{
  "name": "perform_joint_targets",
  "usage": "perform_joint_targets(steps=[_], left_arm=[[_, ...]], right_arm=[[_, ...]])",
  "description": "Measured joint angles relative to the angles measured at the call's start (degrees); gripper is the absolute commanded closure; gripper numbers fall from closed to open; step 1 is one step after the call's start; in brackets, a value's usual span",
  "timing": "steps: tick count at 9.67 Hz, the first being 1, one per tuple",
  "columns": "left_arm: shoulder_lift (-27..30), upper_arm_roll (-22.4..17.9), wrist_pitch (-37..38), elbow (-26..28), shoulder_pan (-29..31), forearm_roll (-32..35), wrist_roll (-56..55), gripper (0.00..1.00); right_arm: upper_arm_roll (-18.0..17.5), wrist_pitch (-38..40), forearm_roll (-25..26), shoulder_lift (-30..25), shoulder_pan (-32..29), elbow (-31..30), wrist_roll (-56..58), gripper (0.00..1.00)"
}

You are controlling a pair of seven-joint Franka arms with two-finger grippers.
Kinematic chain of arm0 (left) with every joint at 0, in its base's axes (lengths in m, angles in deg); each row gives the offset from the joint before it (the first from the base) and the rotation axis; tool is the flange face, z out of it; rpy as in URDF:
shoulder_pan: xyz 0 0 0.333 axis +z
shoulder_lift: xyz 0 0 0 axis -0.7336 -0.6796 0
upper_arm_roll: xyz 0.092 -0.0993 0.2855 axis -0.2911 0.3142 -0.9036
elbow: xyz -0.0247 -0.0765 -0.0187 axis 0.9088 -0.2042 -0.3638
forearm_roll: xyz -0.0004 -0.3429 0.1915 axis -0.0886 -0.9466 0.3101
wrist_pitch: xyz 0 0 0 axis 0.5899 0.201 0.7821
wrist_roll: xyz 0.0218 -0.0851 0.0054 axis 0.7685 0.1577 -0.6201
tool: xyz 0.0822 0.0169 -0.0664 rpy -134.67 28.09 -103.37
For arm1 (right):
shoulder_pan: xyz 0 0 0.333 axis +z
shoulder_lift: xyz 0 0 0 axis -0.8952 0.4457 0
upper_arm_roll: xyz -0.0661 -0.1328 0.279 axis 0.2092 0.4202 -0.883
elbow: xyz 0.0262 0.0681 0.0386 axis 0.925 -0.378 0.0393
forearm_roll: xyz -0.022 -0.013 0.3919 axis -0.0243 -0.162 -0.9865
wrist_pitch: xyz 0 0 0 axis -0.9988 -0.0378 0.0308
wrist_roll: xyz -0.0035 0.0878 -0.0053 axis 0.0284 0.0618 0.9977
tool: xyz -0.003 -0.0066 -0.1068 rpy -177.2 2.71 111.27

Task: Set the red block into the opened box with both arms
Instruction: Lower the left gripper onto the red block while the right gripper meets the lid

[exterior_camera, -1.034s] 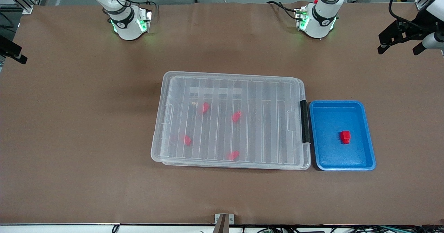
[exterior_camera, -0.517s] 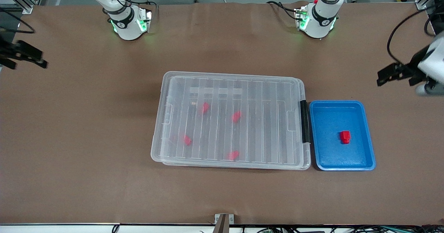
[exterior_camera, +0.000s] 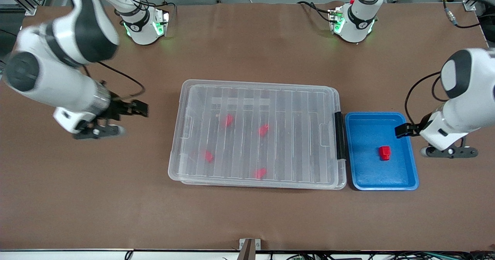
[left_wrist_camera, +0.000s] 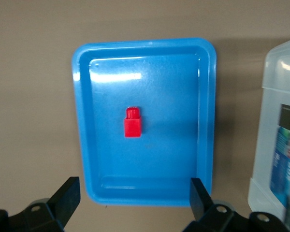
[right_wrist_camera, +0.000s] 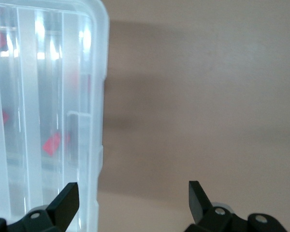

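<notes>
Fingers (left_wrist_camera: 70,198) of the left gripper (left_wrist_camera: 135,200) stand spread and empty over the edge of the blue tray (exterior_camera: 410,182) at the left arm's end of the surface. The red block (left_wrist_camera: 132,123) lies alone near the tray's centre, at about twelve o'clock from the gap between the fingers in the left wrist view, its short stub pointing away from them. The right gripper (right_wrist_camera: 130,203) is likewise released and holds nothing, over bare surface just beside the short end of the box (exterior_camera: 185,97) at the right arm's end. The ribbed clear lid (exterior_camera: 294,109) is on the box; four more red pieces (exterior_camera: 228,120) show through it. The block looks light, rigid and smooth-sided, so it should neither crush nor deform but may slip. Its two flat side faces, below the stub, seem the best place to take hold.
</notes>
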Motion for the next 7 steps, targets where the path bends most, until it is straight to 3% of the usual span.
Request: perform_joint_targets(steps=[3, 7], left_arm=[[-5.3, 0.0, -8.9, 4.1, 3.4, 5.3, 0.3, 0.00], [-12.2, 0.0, -14.1, 4.7, 4.1, 5.5, 0.2, 0.04]], right_arm=[[-0.2, -5.8, 3.0, 6.0, 3.8, -0.1, -3.2, 0.00], [-0.1, -10.3, 3.5, 7.8, 4.6, -1.8, -3.4, 0.00]])
